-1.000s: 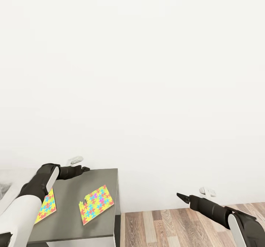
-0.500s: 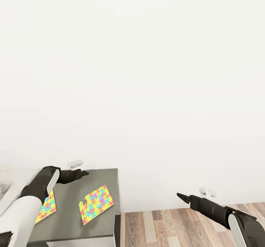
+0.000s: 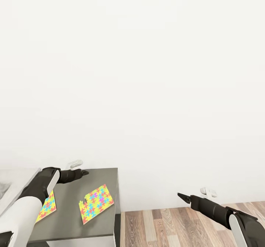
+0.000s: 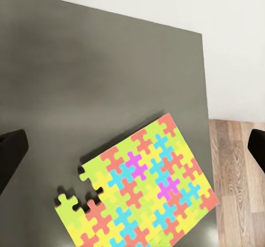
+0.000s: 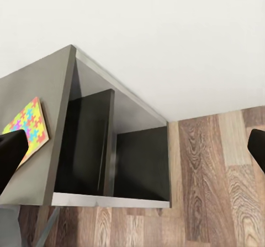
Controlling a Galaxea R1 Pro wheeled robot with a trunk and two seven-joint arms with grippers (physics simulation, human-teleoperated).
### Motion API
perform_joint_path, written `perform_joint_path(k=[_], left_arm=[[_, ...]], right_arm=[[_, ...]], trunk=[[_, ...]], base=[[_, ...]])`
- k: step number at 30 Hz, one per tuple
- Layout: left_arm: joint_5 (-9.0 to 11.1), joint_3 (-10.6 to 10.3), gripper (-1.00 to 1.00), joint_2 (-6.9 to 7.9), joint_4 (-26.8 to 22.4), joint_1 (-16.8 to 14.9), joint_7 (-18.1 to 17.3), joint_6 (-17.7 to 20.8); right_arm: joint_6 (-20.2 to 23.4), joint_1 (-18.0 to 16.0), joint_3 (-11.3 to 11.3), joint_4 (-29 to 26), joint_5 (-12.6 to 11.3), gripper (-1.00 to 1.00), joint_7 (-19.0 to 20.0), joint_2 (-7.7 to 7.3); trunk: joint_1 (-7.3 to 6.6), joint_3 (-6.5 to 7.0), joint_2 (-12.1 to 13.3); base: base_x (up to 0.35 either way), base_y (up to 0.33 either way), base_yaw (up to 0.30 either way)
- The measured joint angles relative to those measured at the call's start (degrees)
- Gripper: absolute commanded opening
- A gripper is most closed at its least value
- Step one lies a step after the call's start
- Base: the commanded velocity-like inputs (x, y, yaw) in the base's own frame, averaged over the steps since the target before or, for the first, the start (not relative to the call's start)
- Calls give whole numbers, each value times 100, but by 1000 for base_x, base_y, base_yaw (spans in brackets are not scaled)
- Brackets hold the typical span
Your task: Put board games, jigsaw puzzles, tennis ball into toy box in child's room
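Dark table (image 3: 70,217) holds two jigsaw puzzles (image 3: 96,203).

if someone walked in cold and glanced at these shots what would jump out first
The brightest things are two multicoloured jigsaw puzzles lying flat on the dark grey table section: one with a notched corner near its right edge, the other partly hidden under the left arm. The left end effector is above the table's far edge, fingers spread wide in its wrist view. The right end effector hangs over wooden floor, beside the table's open dark shelf.
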Motion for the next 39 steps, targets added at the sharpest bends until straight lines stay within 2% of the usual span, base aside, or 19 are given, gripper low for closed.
perform_joint_path(k=[20,39], left_arm=[[6,-15,100,75,17,5,-55,-78],[3,-24,100,81,55,5,-72,-96]], right_arm=[[0,-2,-16,13,0,100,7,1],[-4,-2,-16,20,0,100,7,0]], trunk=[[0,-181,0],[0,-361,0]], base=[[0,0,0],[0,0,0]])
